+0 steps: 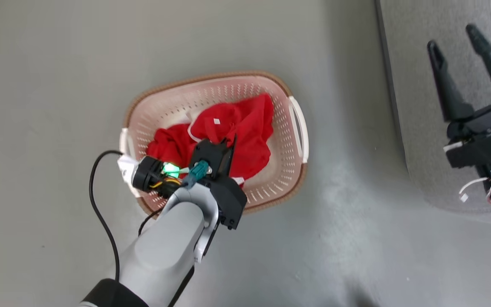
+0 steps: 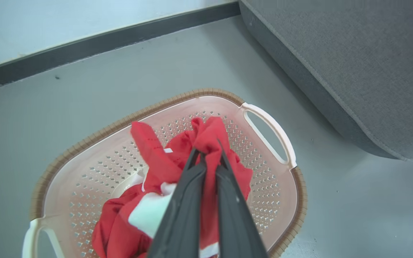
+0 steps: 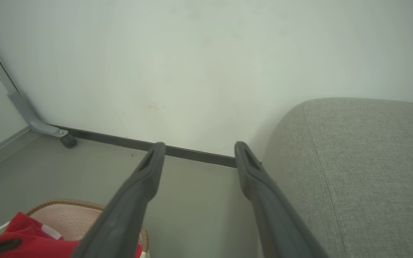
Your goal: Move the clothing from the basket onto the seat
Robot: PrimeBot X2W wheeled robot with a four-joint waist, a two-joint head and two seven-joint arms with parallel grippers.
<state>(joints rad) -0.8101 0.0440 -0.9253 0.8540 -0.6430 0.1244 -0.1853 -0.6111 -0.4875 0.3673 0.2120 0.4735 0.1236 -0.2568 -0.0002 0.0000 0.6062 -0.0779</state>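
Note:
The cream basket (image 1: pixel 211 79) with a brown rim stands on the grey floor, with the crumpled red clothing (image 1: pixel 245 123) with white trim inside. My left gripper (image 1: pixel 224 147) reaches down into it. In the left wrist view that gripper (image 2: pixel 208 152) is shut on a bunched fold of the clothing (image 2: pixel 156 157), pulled up above the basket (image 2: pixel 84 143) floor; the rest of the fabric lies inside. The light grey seat (image 1: pixel 416 128) is to the right of the basket. My right gripper (image 1: pixel 452 37) hovers open over the seat's edge, nothing between its fingers (image 3: pixel 145 179).
A pale wall with a dark baseboard (image 3: pixel 120 141) runs behind the basket and the seat (image 3: pixel 364 161). A grey metal leg with a caster (image 3: pixel 68 140) stands at the far left. A black cable (image 1: pixel 96 200) loops off my left arm beside the basket.

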